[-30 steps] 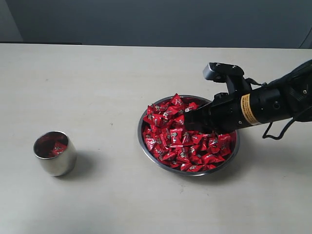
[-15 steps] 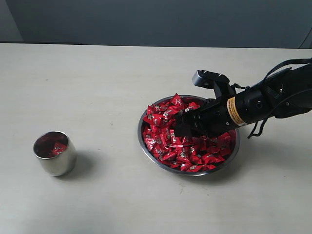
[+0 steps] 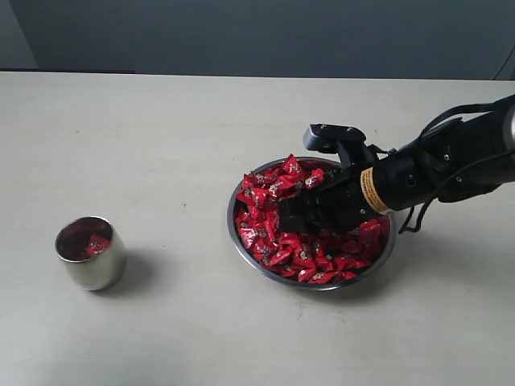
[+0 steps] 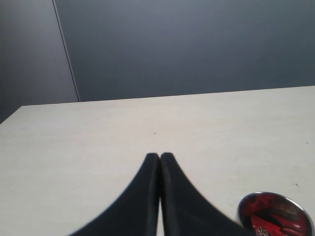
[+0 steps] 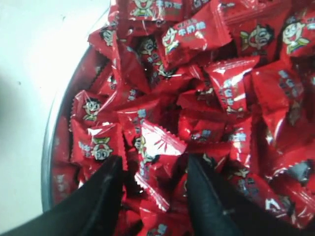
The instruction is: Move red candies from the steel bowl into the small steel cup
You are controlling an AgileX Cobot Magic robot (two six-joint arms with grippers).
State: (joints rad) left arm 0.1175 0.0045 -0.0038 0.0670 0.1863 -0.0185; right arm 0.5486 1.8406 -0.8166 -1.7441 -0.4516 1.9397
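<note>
1. Pale beige worktop point(image 3: 161, 145). Carries every item below.

2. Wide, shallow round bowl of shiny steel point(image 3: 322, 288). Stands right of centre in the exterior view, heaped to the rim with item 6.

3. Black right gripper point(image 3: 288, 219). Reaches in over the bowl from the right. Jaws are spread apart and grasp nothing, and their tips are sunk into the top of the heap.

4. Small rounded cup of polished steel point(image 3: 91, 253). Stands upright and well apart from the bowl, to the left. A few red pieces show inside.

5. Black left gripper point(image 4: 159, 157). Jaws are pressed together and empty. It hangs above bare worktop with the cup point(image 4: 275, 214) near.

6. Small red foil-wrapped candies with crimped ends and printed cartoon faces point(image 3: 273, 189).
   - Handling, as judged: each is very light. The foil is slick and crinkly, the wrapper yields and the core is probably firm. Loosely piled, they are likely to slide or scatter when nudged.
   - Best hold: across the plump middle. The thin crimped ends would fold and slip out.
   - Position: nearly all lie in the bowl. In the right wrist view, one candy point(image 5: 156, 143) lies tilted directly between the open jaws of the right gripper point(image 5: 155, 164), with neighbours crowding both fingers, so a closing pinch may catch more than one.
</note>
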